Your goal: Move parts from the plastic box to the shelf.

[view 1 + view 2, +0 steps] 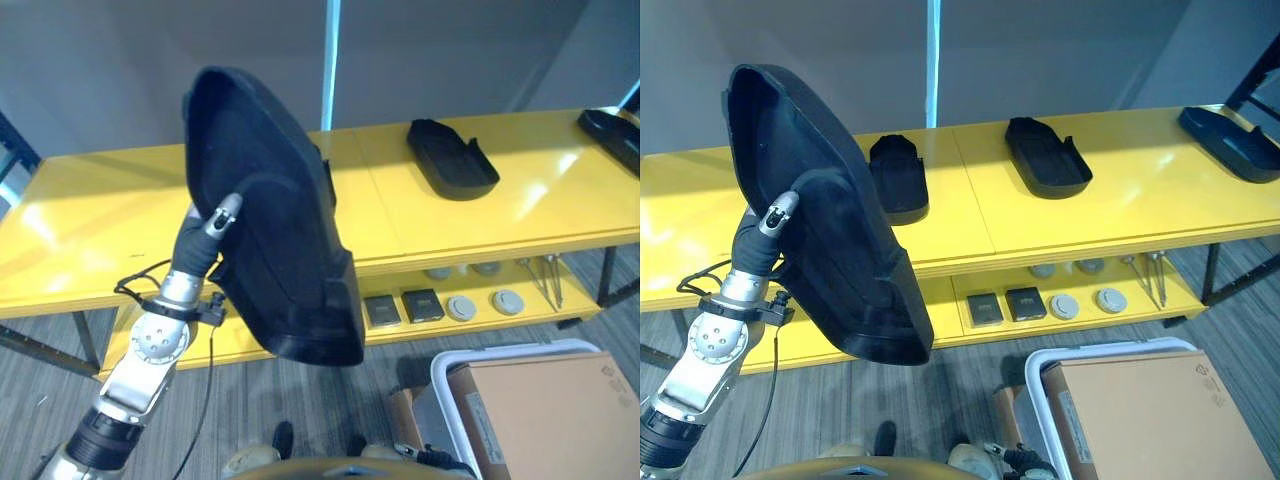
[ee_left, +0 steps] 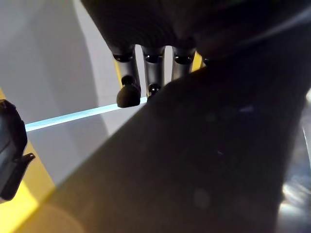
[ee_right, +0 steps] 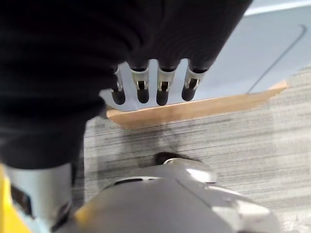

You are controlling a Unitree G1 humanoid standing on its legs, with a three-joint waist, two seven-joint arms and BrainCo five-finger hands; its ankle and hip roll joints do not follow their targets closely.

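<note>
L hand (image 1: 777, 215) clamped on big black moulded plastic part (image 1: 830, 215), held upright above yellow shelf (image 1: 970, 215), which carries similar black parts (image 1: 1045, 155). R hand (image 3: 155, 87): fingers straight, relaxed, empty, over grey carpet floor (image 3: 218, 141).

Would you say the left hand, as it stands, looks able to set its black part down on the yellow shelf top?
Probably yes: the left hand holds the large black part above the yellow shelf top, with bare yellow surface close by.
</note>
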